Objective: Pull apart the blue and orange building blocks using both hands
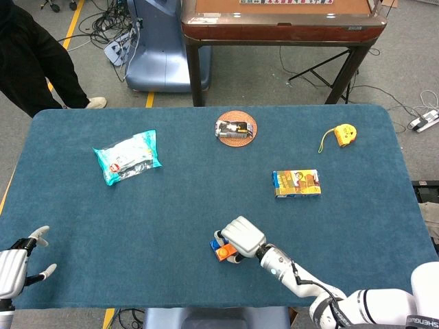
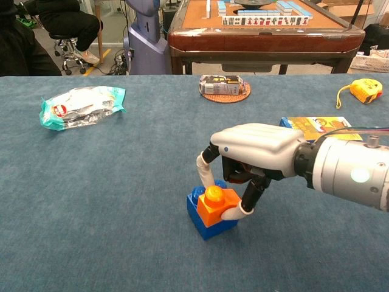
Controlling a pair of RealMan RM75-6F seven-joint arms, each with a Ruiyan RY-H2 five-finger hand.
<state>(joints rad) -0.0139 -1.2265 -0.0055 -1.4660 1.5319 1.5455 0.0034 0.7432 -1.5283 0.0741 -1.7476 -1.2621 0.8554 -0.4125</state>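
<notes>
Chest view, lower centre: orange block (image 2: 216, 205) seated on blue block (image 2: 203, 220), studded hard plastic on napped blue table cloth (image 2: 109, 201). Pinched at the orange block by right hand (image 2: 255, 159), smooth white shell, thumb at one side, a fingertip at the other. Grasping step, by the look of it; pulling not yet begun. Next needed, likely: left hand brought over to hold the blue base. Head view, lower left corner: left hand (image 1: 15, 265) well apart, fingers spread, holding nothing. Further up, right of centre: flat printed box (image 2: 315, 125). Far left: crinkly teal foil packet (image 2: 81, 106). Near the far edge: small wrapped pack on a round woven coaster (image 2: 225, 86); yellow tape measure (image 2: 359, 91) at upper right.
</notes>
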